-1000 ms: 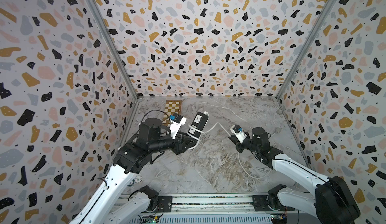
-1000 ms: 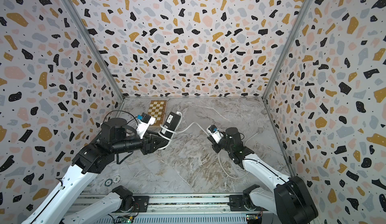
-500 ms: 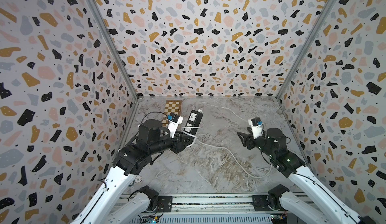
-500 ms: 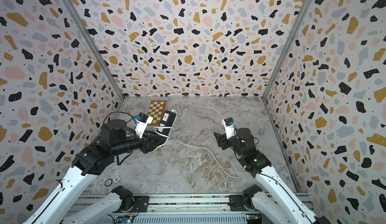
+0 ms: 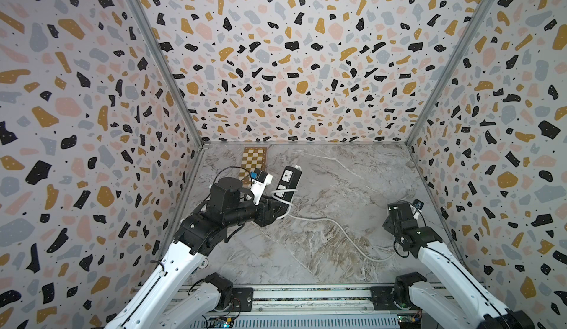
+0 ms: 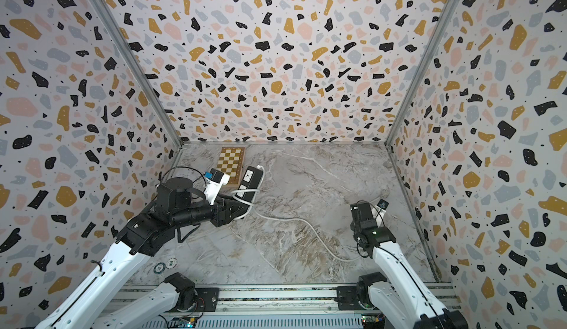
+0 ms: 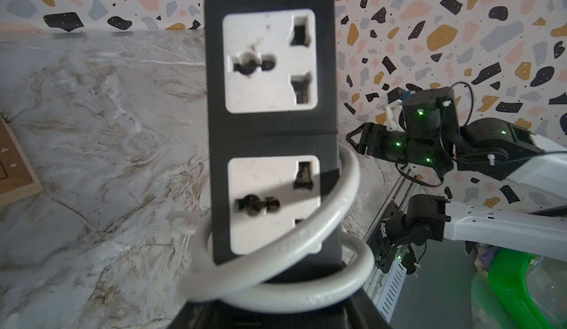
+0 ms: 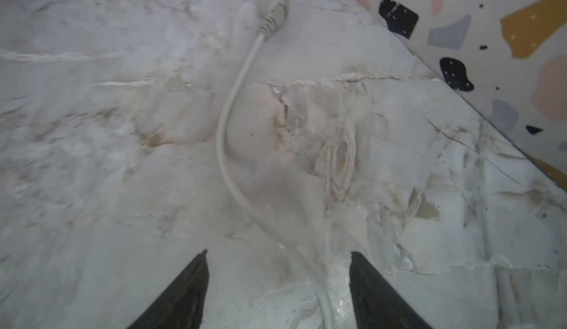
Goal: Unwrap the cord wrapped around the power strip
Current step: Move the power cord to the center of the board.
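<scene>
My left gripper [image 5: 277, 209] is shut on the lower end of the black power strip [image 5: 287, 179], holding it tilted up off the table at the left. In the left wrist view the power strip [image 7: 270, 134] shows two white socket faces, with the white cord [image 7: 276, 293] looped loosely around its lower part. In both top views the cord [image 6: 306, 224] trails from there slack across the table towards the right arm [image 5: 411, 235]. In the right wrist view my right gripper [image 8: 278, 251] stands open just above the table, the cord [image 8: 228, 122] lying between its fingers and its plug [image 8: 273, 8] beyond.
A brown-and-cream chequered board [image 5: 253, 160] lies at the back left, just behind the strip. Two round chips [image 6: 165, 266] sit near the front left edge. Patterned walls enclose the table on three sides, and the right wall [image 8: 491, 51] is close to my right gripper.
My right gripper has opened and let go of the cord, moving from mid-table to the right and nearer the front. The cord now lies slack. The left gripper still holds the strip at much the same tilt.
</scene>
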`<state>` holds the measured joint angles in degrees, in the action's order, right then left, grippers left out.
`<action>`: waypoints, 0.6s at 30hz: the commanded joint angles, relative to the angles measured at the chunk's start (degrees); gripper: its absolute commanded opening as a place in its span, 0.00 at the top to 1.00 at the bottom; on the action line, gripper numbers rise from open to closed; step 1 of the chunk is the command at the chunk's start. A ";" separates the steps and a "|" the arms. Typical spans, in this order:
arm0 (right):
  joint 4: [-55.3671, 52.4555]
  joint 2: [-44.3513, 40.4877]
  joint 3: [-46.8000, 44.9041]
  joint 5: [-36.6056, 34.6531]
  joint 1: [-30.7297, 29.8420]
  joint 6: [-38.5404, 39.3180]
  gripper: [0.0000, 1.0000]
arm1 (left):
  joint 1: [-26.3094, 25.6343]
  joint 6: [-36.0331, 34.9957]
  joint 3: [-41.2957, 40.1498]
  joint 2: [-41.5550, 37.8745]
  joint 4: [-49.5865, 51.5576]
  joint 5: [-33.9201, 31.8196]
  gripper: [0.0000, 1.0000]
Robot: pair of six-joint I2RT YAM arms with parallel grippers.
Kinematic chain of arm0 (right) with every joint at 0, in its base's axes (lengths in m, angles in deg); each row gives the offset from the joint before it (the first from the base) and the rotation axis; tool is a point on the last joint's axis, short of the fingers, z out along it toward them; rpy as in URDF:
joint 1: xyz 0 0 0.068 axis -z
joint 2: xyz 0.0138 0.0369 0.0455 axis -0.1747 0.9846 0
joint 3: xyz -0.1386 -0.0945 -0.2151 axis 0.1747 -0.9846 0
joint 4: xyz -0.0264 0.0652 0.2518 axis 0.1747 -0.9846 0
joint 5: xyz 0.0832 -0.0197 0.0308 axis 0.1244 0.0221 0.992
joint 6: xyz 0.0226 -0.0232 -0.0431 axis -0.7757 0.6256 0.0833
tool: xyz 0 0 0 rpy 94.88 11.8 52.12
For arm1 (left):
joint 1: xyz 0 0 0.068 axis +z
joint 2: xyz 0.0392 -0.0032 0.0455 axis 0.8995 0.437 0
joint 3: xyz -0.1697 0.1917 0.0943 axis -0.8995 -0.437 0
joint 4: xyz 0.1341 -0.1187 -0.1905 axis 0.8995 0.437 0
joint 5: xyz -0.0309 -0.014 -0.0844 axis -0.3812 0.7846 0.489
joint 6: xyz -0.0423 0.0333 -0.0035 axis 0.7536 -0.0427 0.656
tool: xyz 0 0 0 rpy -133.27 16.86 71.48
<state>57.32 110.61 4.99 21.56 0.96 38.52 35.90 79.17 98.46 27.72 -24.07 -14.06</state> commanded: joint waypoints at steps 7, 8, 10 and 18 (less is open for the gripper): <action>8.43 19.44 7.25 11.02 3.52 8.38 0.29 | 0.32 1.30 -0.59 -1.13 -6.76 3.29 1.00; 8.73 19.88 7.17 11.08 3.62 8.83 0.30 | 0.32 1.28 -0.59 -1.09 -6.82 3.34 1.00; 9.38 20.97 7.11 12.12 3.69 9.39 0.34 | 0.32 1.26 -0.51 -0.81 -7.10 3.56 1.00; 13.18 24.45 7.37 12.88 4.56 9.81 0.63 | 0.32 0.62 0.27 -0.39 -6.12 3.17 1.00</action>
<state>68.77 134.82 10.83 33.74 5.13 47.55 35.90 80.39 97.59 27.72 -25.66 -11.74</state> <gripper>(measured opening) 0.395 0.488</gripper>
